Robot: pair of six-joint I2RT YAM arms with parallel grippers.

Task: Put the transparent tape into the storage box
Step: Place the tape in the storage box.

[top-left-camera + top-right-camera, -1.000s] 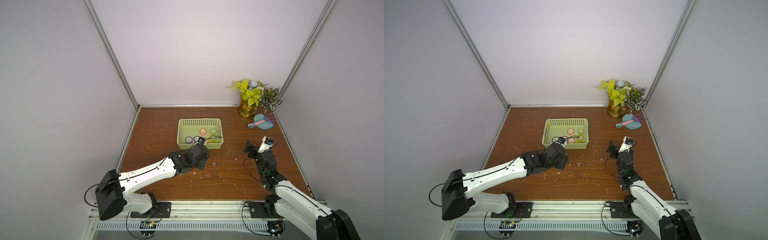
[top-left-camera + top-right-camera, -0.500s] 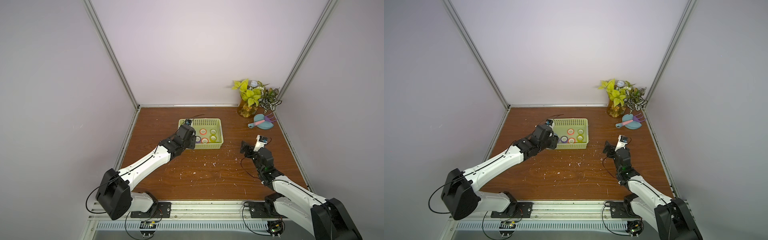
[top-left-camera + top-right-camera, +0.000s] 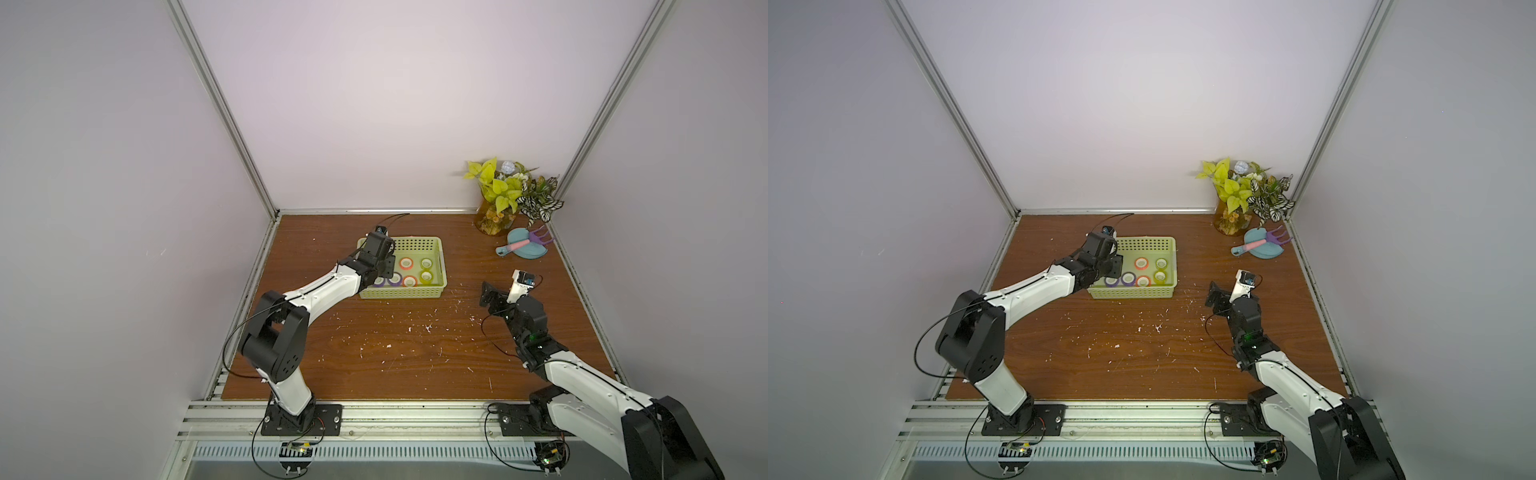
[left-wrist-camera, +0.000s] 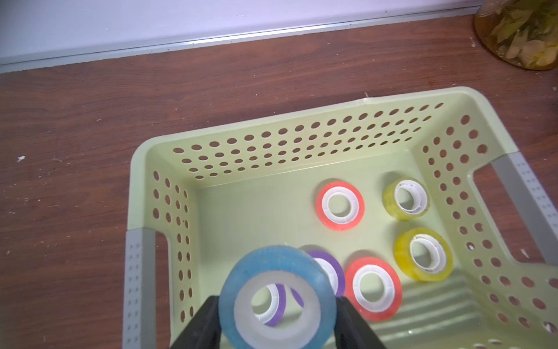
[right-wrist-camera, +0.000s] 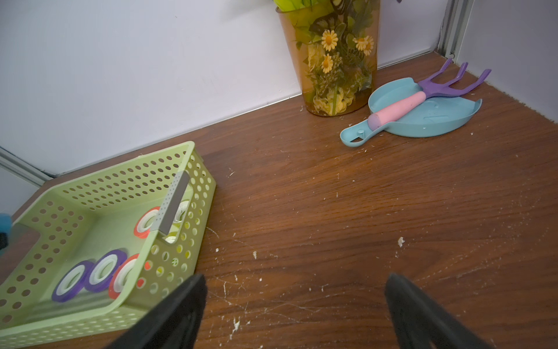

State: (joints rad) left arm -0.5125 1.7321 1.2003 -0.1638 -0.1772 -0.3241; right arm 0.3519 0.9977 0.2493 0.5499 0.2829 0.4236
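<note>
The storage box, a pale green perforated basket, sits at the middle back of the table. Inside it lie two orange-red rolls, two yellow rolls and two purple rolls of transparent tape. My left gripper is shut on a blue roll, held upright above the box's left end, over the purple rolls. My right gripper stands open over bare wood to the right of the box.
A vase of plants stands in the back right corner. Beside it lies a blue dustpan with a pink-handled purple rake on it. White specks litter the wooden table. Walls close in three sides.
My left gripper has swung with the blue roll from the box's front edge round to its left end and in over the box. The right arm has shifted only slightly.
</note>
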